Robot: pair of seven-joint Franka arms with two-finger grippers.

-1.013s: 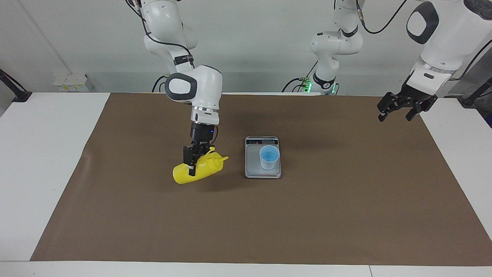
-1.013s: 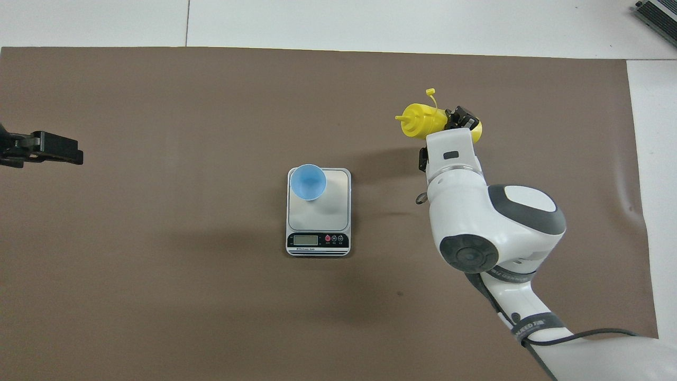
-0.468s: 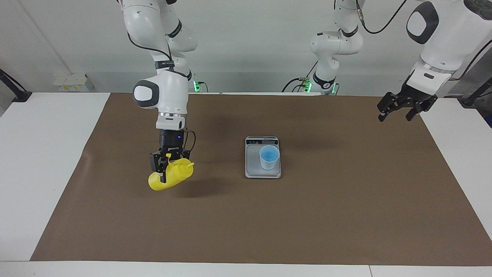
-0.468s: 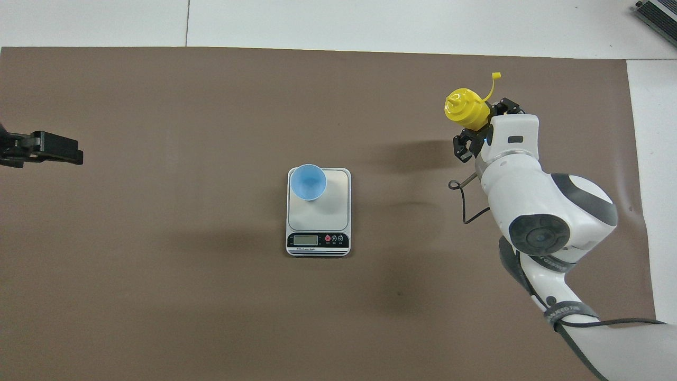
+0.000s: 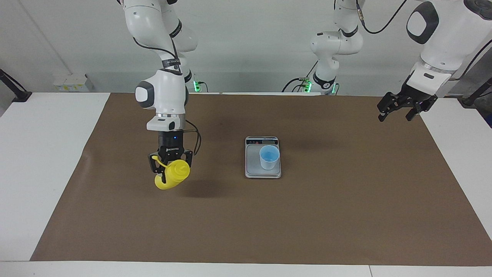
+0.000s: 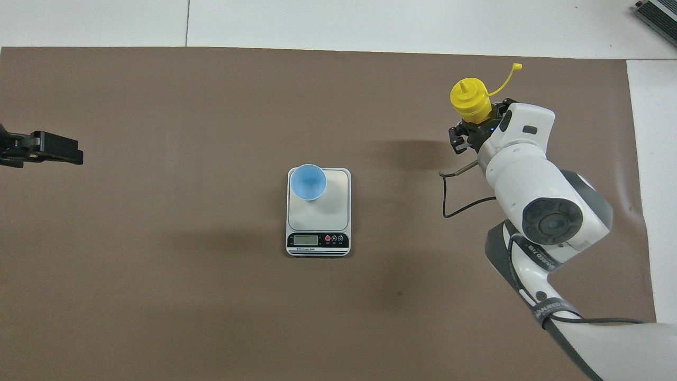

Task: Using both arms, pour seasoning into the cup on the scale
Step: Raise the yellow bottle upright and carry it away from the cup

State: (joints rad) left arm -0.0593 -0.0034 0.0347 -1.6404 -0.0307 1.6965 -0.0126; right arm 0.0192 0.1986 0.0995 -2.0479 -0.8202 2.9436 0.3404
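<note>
Right gripper (image 5: 170, 167) is clamped on the seasoning bottle (image 5: 172, 176), held tilted above the bench toward the right arm's end; the scale (image 5: 263, 169) and cup (image 5: 269, 157) sit mid-bench. Left gripper (image 5: 399, 107) waits spread, empty.

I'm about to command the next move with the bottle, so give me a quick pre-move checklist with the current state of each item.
1. Right gripper shut on the yellow squeeze bottle, held off the brown mat: ok.
2. Bottle cap off the nozzle, strap dangling: ok.
3. Light blue cup upright on the kitchen scale: ok.
4. Bottle over the cup: not ok, it is toward the right arm's end of the table.
5. Left gripper open, waiting over the mat's edge: ok.
6. Scale reading: cannot tell.
</note>
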